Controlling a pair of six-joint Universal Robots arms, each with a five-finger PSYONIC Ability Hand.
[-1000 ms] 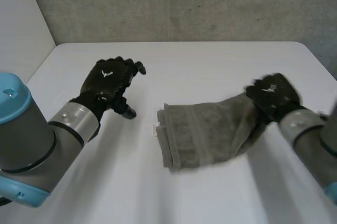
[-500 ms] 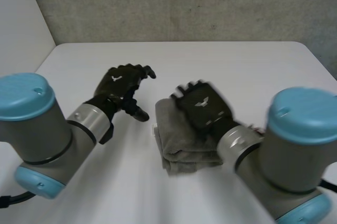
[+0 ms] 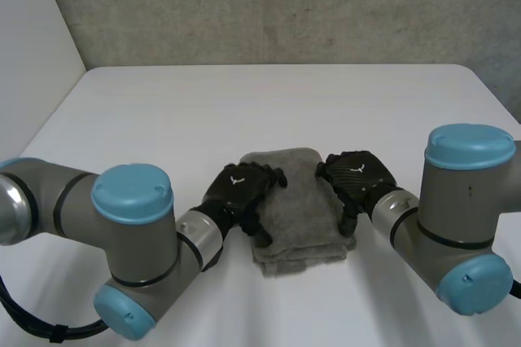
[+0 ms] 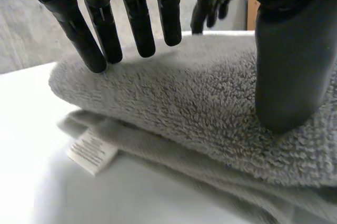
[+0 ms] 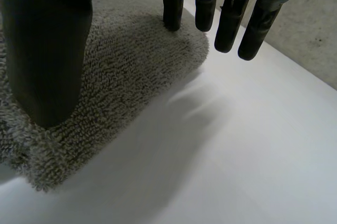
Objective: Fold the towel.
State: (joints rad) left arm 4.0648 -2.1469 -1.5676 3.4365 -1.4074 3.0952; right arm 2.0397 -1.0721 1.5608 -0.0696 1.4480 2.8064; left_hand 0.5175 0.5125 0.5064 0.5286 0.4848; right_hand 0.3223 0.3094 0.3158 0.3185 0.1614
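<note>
— While the folded towel (image 3: 295,200) lies near the table's (image 3: 163,111) front edge, where are the hands?
— Its left side bears the left hand (image 3: 240,188), its right side the right hand (image 3: 356,177); both with fingers bent down toward it, gripping nothing.

The label (image 4: 90,150) on the towel (image 4: 174,103) carries print too blurred to read.

Towel (image 3: 295,200) sits folded in a stack on the surface (image 3: 269,103), centre, toward the robot's side. Left hand (image 3: 238,192) is on its left edge and right hand (image 3: 355,180) on its right edge, towel between them. Both thumbs rest on the top layer. Label (image 4: 91,151) sticks out of the lower layers on the left hand's side, onto the surface.
</note>
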